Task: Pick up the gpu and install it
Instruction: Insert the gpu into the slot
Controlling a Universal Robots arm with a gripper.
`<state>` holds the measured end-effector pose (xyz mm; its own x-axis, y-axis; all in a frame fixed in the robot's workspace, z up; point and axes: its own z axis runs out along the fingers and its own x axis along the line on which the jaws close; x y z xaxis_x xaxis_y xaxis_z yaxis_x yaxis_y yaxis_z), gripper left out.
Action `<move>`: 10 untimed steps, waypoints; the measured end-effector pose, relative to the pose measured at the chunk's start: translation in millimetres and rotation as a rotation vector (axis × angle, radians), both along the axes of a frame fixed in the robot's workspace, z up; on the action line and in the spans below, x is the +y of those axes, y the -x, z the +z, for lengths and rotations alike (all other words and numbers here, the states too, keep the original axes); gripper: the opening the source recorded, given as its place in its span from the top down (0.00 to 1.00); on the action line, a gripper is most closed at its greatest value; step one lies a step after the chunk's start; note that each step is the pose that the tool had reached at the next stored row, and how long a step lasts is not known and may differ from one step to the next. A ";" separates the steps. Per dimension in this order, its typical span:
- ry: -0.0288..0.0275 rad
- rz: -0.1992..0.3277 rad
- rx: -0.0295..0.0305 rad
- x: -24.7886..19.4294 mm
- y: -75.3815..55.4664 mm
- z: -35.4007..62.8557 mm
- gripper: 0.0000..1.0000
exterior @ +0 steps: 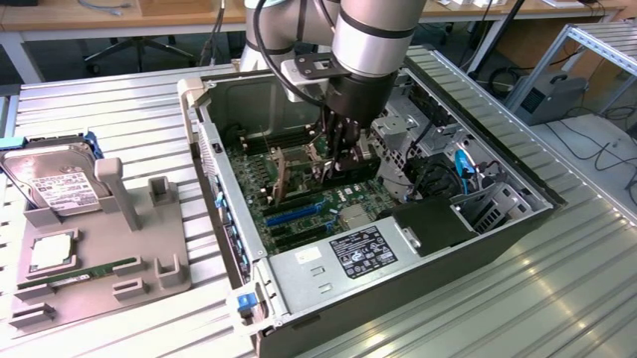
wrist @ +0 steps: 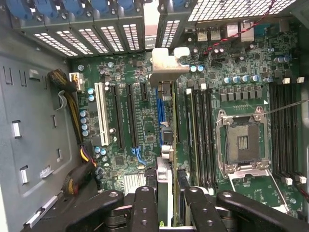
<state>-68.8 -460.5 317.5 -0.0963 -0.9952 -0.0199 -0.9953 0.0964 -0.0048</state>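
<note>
i have the gripper (exterior: 344, 165) down inside the open computer case (exterior: 518, 195), low over the motherboard (wrist: 140, 121). its fingers (wrist: 145, 205) are pinched on the gpu (wrist: 166, 159), which i see edge-on in the wrist view, running straight out from between the fingertips toward the rear wall of the case. the silver bracket (wrist: 166, 65) sits at the card's far end from the gripper, still short of the slotted rear panel (wrist: 96, 36).

so the pickup is done and the card is inside the case. from here i judge the install is at the lining-up stage: the card stands on edge above and to one side of the blue expansion slot (wrist: 159, 113), and its lower edge is not yet in the slot. the gripper has not let go, so release is still left.

to one side of the held card lies the white slot (wrist: 102, 113), to the other the open cpu socket (wrist: 241, 141). well away from the gripper, outside the case, the hard drive (exterior: 55, 186) and a memory stick (exterior: 95, 270) rest on the grey parts holder (exterior: 149, 272).
</note>
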 end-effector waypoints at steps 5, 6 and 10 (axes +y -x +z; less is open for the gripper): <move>0.0000 -0.001 0.0000 0.0 0.6 -1.5 0.73; 0.0000 -0.001 0.0000 0.0 0.7 -1.8 0.73; 0.0001 -0.001 0.0000 0.0 1.3 -3.5 0.73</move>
<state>-70.1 -460.4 314.0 -0.0977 -0.9950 -0.0198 -0.9952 0.0978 -0.0047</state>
